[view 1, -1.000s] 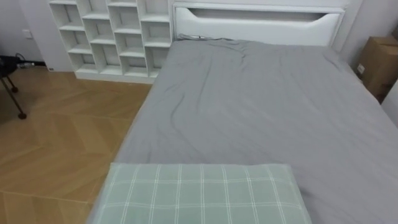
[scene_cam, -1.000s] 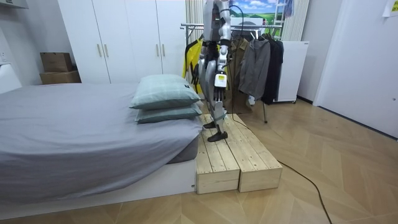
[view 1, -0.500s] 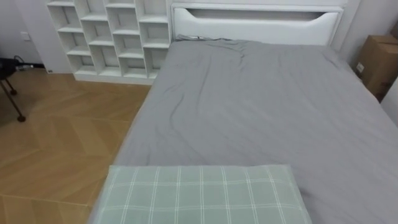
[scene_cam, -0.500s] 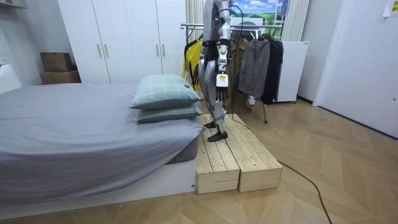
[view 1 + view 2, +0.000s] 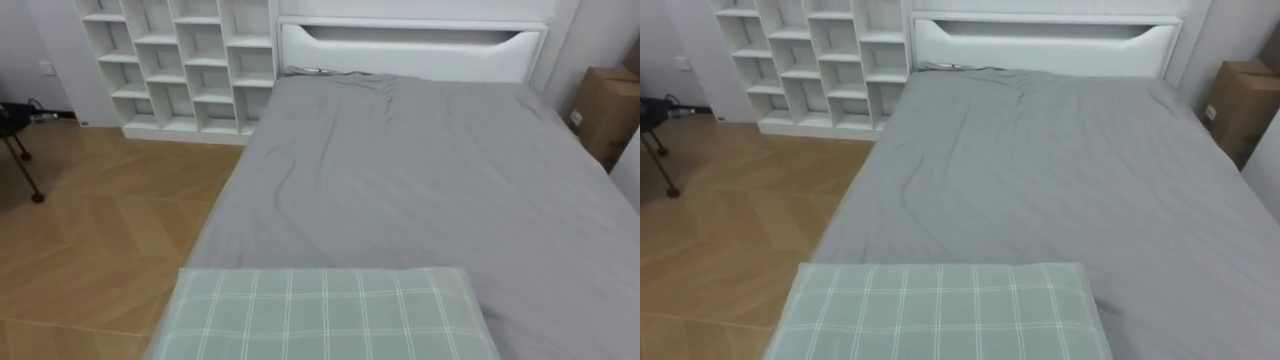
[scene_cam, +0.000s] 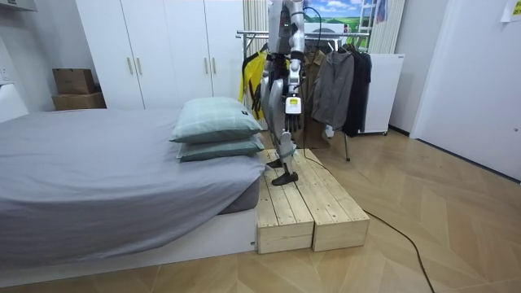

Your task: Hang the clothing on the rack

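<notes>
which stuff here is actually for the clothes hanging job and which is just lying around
For the job: clothes rack; grey jacket and yellow garment hanging on it.

Just lying about: bed; checked pillow; white shelf unit; cardboard box; wardrobe; wooden platform that the robot stands on.

Both head eyes looked down over the pillow (image 5: 320, 315), along the bed (image 5: 420, 190) toward twelve o'clock; the room camera, farther off, shared both.
</notes>
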